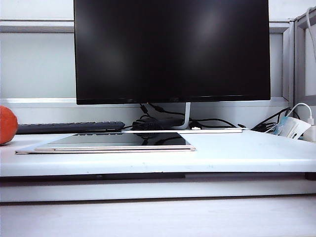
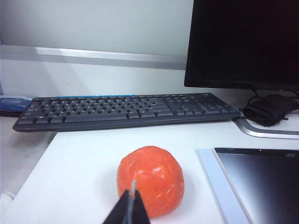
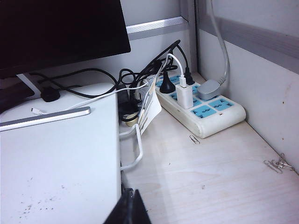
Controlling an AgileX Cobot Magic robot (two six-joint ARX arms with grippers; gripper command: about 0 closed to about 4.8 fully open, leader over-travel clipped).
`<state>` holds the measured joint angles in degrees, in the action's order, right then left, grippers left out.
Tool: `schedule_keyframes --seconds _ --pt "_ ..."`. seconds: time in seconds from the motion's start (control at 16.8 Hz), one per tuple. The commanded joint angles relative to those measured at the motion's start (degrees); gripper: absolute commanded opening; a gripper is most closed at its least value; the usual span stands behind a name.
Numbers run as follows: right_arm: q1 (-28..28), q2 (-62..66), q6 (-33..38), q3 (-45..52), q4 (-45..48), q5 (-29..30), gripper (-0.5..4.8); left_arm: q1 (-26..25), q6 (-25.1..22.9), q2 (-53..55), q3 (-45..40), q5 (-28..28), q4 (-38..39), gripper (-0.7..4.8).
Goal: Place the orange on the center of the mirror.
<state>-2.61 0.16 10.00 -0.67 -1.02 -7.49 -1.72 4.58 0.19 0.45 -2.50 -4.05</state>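
- While the orange (image 1: 7, 124) sits untouched at the far left edge of the exterior frame, just left of the mirror (image 1: 113, 141), the step in hand is plainly the first reach and grasp.
- Left hand (image 2: 129, 205), at the bottom centre of its wrist frame, has its fingers pressed together and holds nothing; the orange (image 2: 151, 179) lies right beyond its tips on the white desk (image 2: 93, 149).
- Right hand (image 3: 128, 207) shows only as a dark tip at the bottom of its frame; it looks closed and carries nothing.
- To do it well, I judge the left hand should spread wide, straddle the fruit at its widest part, and squeeze gently, since the skin looks wrinkled and soft.
- Set-down should be soft and central; a round fruit may roll on the mirror.
- Nearby stand a keyboard (image 2: 126, 109) behind the orange, the monitor (image 1: 172, 49), tangled cables (image 3: 135, 77) and a power strip (image 3: 201, 105); none blocks the short path rightward.
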Motion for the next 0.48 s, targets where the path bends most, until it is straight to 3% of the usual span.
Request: schedule_keyframes --seconds 0.06,0.36,0.48 --pt "0.00 -0.02 0.02 0.39 0.85 0.07 0.00 -0.07 -0.02 0.02 0.09 -0.17 -0.76 -0.05" --pt "-0.09 -0.02 0.15 0.39 1.27 0.81 0.00 -0.07 -0.02 0.02 0.09 -0.15 -0.76 -0.04" --pt "-0.09 -0.02 5.29 0.39 2.29 7.63 -0.01 -0.07 -0.02 0.02 0.09 -0.15 -0.74 -0.04"
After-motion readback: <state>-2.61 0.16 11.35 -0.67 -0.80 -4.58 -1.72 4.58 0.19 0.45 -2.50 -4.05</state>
